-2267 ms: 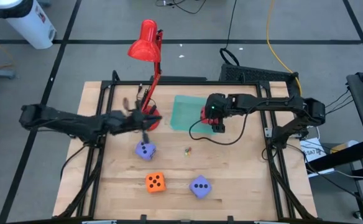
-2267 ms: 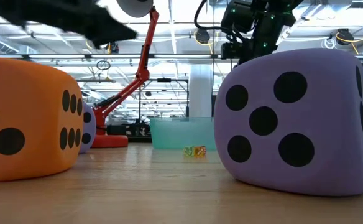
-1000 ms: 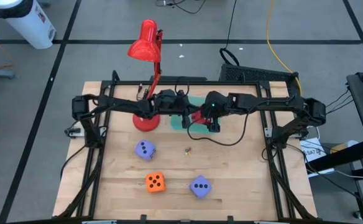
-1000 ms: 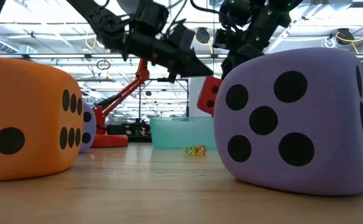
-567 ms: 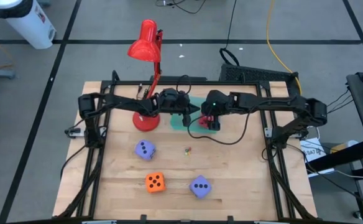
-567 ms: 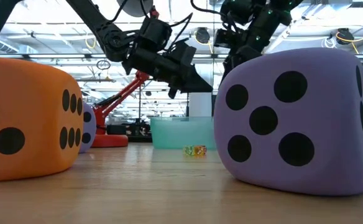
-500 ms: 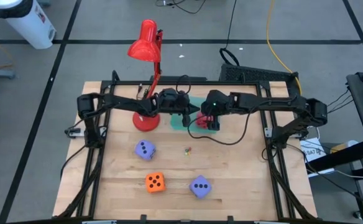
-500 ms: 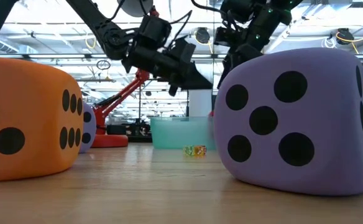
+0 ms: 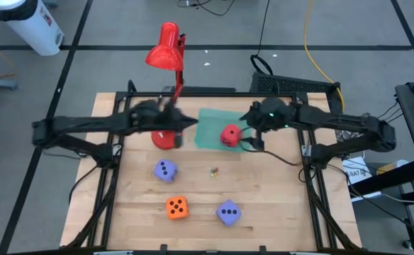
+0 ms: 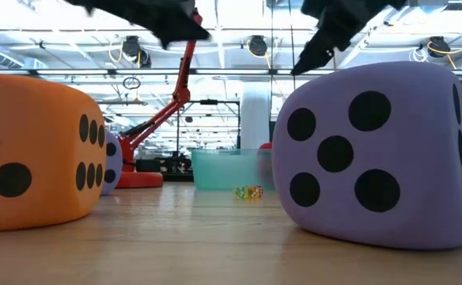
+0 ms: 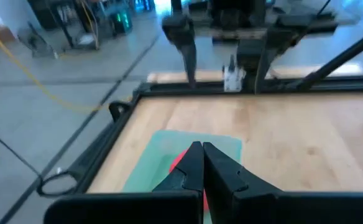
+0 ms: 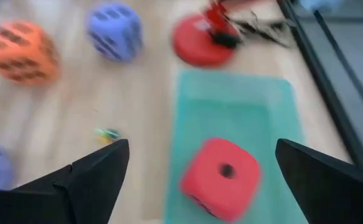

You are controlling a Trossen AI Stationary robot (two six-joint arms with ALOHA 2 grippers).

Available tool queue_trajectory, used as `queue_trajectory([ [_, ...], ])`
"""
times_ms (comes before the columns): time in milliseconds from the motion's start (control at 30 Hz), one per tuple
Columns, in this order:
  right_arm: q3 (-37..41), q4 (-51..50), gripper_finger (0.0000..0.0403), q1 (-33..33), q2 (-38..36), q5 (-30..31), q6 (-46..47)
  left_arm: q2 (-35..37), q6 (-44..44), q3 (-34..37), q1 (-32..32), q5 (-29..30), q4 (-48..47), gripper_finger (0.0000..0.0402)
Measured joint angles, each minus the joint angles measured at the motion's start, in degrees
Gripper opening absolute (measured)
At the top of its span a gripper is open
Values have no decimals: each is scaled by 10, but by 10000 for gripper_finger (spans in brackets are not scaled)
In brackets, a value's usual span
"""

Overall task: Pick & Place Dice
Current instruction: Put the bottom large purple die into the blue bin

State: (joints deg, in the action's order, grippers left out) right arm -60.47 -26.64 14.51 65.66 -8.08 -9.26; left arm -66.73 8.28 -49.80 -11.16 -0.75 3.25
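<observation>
Red die [image 9: 229, 135] one-pip up, on tray [image 9: 205, 129]

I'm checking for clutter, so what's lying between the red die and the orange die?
In the high view, a tiny yellowish object lies on bare wood between the red die and the orange die.

Bright, even light falls from the ceiling lamps [image 10: 256, 45] at twelve o'clock; shadows on my table [image 9: 264, 202] stay soft. Motion smears my right wrist view, the red die [image 12: 220, 176] included. In the low view, both arms blur overhead.
</observation>
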Motion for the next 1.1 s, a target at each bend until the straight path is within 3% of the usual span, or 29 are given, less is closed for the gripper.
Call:
queue_trajectory([
  [200,153,221,393,0,-108,-55,41,222,-53,169,6,13,21,1],
  [367,255,404,393,0,-162,-55,43,317,-68,299,5,53,89,1],
  [600,413,645,393,-26,-152,-41,95,337,-83,398,7,67,114,1],
  [700,473,735,393,-36,-142,-15,94,340,-78,394,1,68,139,1],
  [1000,519,766,391,-54,-156,-7,103,339,-72,389,-1,53,149,2],
  [1100,519,779,366,-67,-156,-7,83,339,-79,389,-1,53,149,6],
])
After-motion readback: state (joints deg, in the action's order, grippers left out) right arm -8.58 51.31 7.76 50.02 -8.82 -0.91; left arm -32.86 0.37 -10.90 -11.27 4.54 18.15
